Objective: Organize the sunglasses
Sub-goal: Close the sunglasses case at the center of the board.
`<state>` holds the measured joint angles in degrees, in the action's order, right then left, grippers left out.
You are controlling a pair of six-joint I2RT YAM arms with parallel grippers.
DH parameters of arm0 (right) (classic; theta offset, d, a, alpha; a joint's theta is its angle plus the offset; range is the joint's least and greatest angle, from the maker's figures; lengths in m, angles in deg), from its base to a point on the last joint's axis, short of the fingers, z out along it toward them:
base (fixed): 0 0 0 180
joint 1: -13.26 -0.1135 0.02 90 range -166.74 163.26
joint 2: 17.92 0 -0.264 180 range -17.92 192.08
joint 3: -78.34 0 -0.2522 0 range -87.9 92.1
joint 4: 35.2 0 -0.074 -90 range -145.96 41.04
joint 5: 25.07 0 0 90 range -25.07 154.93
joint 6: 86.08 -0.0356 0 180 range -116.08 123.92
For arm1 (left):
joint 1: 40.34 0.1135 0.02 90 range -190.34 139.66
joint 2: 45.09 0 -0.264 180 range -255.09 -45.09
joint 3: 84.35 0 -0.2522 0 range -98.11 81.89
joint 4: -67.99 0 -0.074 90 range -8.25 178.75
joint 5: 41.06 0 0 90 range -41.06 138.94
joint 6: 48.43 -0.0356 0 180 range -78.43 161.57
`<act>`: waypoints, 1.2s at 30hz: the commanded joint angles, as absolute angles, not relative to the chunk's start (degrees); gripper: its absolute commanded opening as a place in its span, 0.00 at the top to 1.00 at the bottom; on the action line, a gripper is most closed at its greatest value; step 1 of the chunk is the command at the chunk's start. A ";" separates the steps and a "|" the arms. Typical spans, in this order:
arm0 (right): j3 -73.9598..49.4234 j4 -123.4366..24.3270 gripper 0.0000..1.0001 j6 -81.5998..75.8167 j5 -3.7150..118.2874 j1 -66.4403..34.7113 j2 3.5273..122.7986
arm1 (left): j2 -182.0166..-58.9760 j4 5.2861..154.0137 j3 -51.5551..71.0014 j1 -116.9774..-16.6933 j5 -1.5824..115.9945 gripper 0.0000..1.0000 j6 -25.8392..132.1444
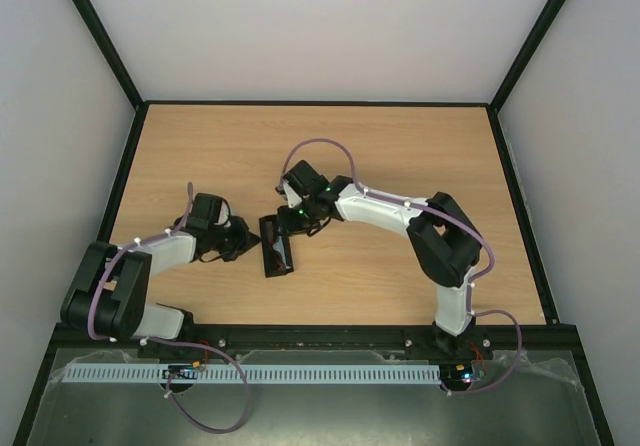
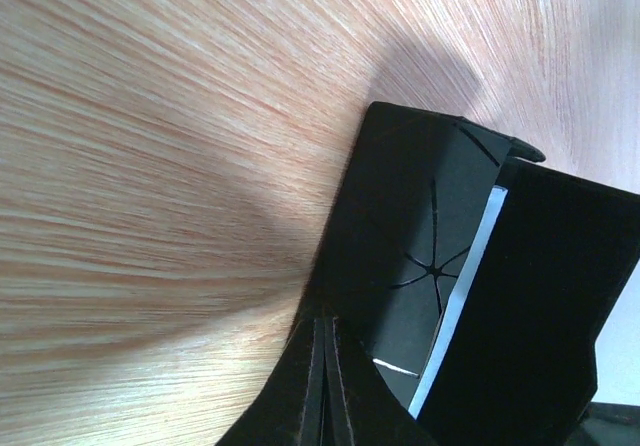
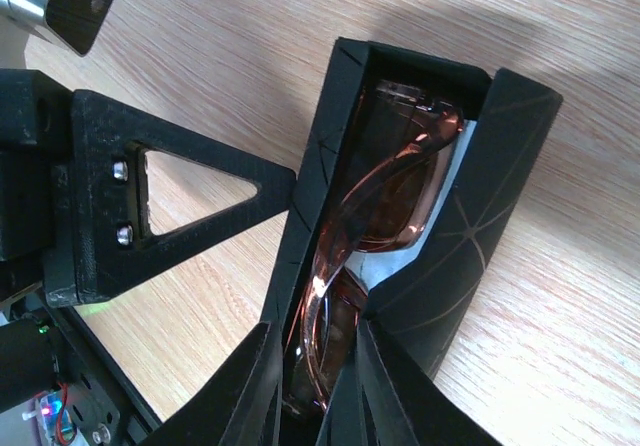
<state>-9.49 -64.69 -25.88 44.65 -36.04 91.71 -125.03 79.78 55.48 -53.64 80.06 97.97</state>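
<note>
Two robot arms meet over a black rectangular case lying open near the middle of a pale wood-grain desk, where a small pair of amber-brown translucent sunglasses rests folded in the trough, dark lenses on edge between the case's two walls. The right hand reaches in from the far end of the case, its two fingers set either side of the frame and apparently pinching it, a grip that looks meant to seat the sunglasses squarely against the pale blue lining rather than drop them in. The left hand comes from the opposite side with its fingers seemingly pressed together and nothing between them; one black triangular finger touches the outer face of the case wall, seemingly to brace the light case so it does not slide while the other hand works inside it. The flap side of the case stands up and open, so the closing step appears not yet done. Judging by this, the sunglasses are all but stowed; the next move likely calls for closing the flap of the case.
</note>
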 commanded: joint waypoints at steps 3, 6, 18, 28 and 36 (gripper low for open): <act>-6.99 -67.58 0.78 -25.87 44.10 -37.11 94.25 | -126.06 78.07 54.43 -54.27 80.79 0.98 98.41; -6.25 -67.61 0.78 -25.92 44.10 -37.36 94.92 | -126.06 77.82 54.52 -54.37 80.85 0.98 98.58; -4.99 -67.20 0.77 -26.30 43.79 -38.07 96.37 | -126.45 77.18 54.71 -54.53 80.80 0.98 98.88; -2.79 -67.47 0.78 -26.38 43.34 -38.70 98.03 | -126.45 77.01 54.90 -54.65 80.91 0.98 99.01; -3.52 -66.72 0.78 -26.75 43.31 -38.83 98.45 | -126.33 77.19 55.11 -54.65 80.76 0.98 98.91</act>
<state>-3.96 -64.93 -26.14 44.15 -38.46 97.76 -125.78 78.14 55.48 -54.31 80.23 98.89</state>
